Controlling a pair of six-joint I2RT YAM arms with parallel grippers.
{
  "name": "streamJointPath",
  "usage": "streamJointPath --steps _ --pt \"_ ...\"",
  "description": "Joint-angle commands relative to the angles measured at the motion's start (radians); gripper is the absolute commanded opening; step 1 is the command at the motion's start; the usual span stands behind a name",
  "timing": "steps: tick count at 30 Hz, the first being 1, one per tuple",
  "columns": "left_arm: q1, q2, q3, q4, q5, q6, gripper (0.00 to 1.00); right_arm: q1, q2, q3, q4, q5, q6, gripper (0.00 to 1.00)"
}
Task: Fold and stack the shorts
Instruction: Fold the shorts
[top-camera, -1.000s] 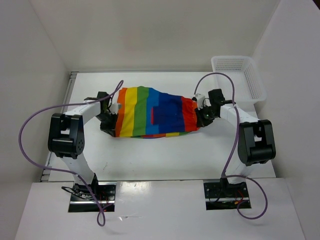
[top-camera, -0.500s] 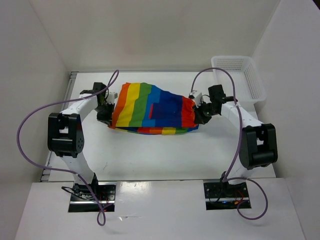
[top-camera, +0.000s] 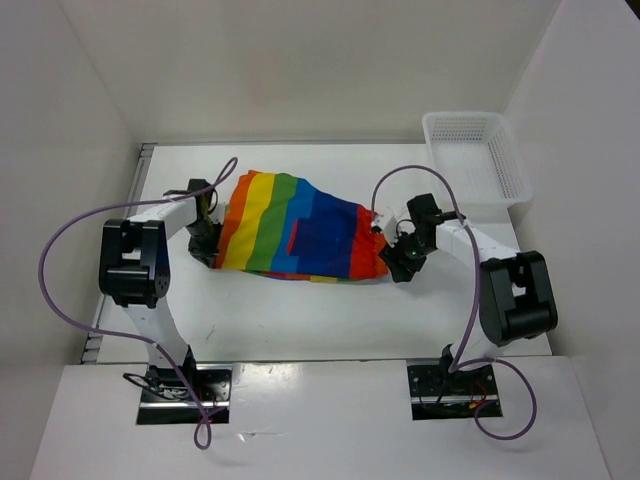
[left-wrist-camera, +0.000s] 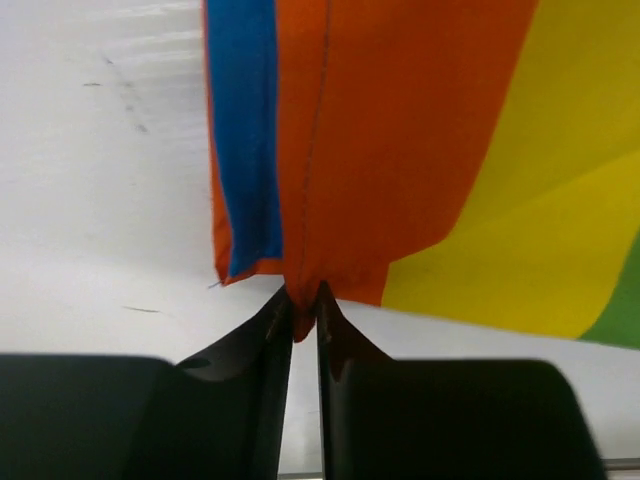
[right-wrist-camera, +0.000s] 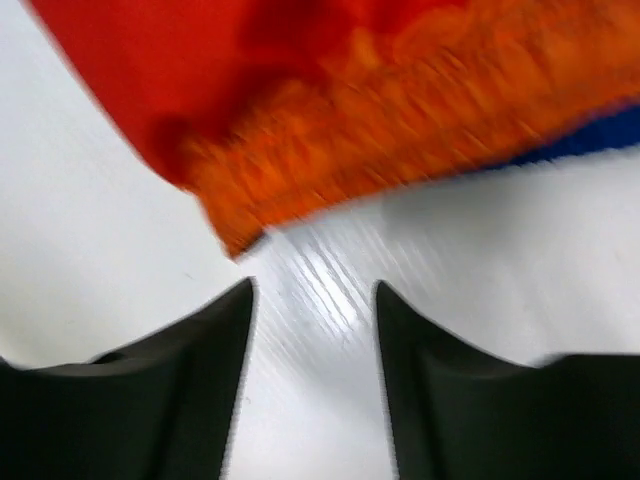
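shorts (top-camera: 300, 225) on table (top-camera: 300, 310) | left gripper (left-wrist-camera: 302, 302) pinching orange corner | right gripper (right-wrist-camera: 312, 292) apart, beside red hem

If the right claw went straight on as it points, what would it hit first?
Likely the table, just below the right claw; the red-orange edge of the shorts is off to one side.

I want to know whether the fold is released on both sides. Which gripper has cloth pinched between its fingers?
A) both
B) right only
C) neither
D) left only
D: the left gripper is closed on the orange edge of the shorts, while the right gripper stands open with the cloth clear of its fingers.
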Motion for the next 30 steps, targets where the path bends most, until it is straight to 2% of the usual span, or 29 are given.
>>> streamJointPath --steps 1,2,3,4,7,8,9,11,12,13,14,17,19,20,24,30 --pt "0.005 -0.011 -0.024 0.020 -0.076 0.006 0.22 -0.006 -0.046 0.035 0.029 0.117 -0.037 0.61" --pt "-0.009 -0.024 -0.024 0.020 -0.076 0.006 0.27 -0.006 -0.067 0.047 0.030 0.129 -0.037 0.74" --pt "-0.009 -0.033 -0.024 0.020 -0.067 0.006 0.32 -0.006 -0.067 0.062 0.030 0.140 -0.037 0.78" --pt "-0.009 -0.048 -0.024 0.020 -0.067 0.006 0.40 -0.015 -0.082 0.096 0.014 0.140 -0.037 0.79" --pt "-0.009 -0.090 0.011 -0.003 -0.067 0.006 0.46 -0.046 -0.125 0.168 -0.006 0.130 -0.026 0.79" --pt "0.002 -0.104 0.028 -0.012 -0.079 0.006 0.47 -0.057 -0.148 0.188 0.005 0.130 0.006 0.76" --pt "0.002 -0.120 0.055 -0.012 -0.088 0.006 0.48 -0.057 -0.148 0.228 0.040 0.118 0.036 0.66" --pt "0.014 -0.163 0.102 -0.012 -0.115 0.006 0.50 -0.048 -0.159 0.271 0.086 0.075 0.124 0.53" --pt "0.014 -0.176 0.128 0.000 -0.116 0.006 0.50 -0.035 -0.142 0.300 0.112 0.049 0.224 0.42" --pt "0.014 -0.190 0.189 0.000 -0.105 0.006 0.50 -0.017 -0.127 0.310 0.161 0.049 0.265 0.38" --pt "-0.012 -0.190 0.220 0.000 -0.093 0.006 0.51 0.021 -0.110 0.310 0.189 0.049 0.299 0.34" --pt "-0.098 -0.167 0.310 -0.033 -0.013 0.006 0.51 0.032 -0.014 0.310 0.301 0.084 0.443 0.17" --pt "-0.145 -0.127 0.310 -0.033 0.016 0.006 0.51 0.032 0.083 0.331 0.329 0.104 0.483 0.11" --pt "-0.191 -0.113 0.288 -0.033 0.038 0.006 0.51 0.041 0.111 0.340 0.342 0.121 0.483 0.09" --pt "-0.251 -0.064 0.166 0.019 0.073 0.006 0.50 0.042 0.213 0.340 0.343 0.190 0.517 0.01" --pt "-0.270 0.019 0.018 0.102 0.068 0.006 0.49 0.064 0.301 0.319 0.362 0.233 0.537 0.00"
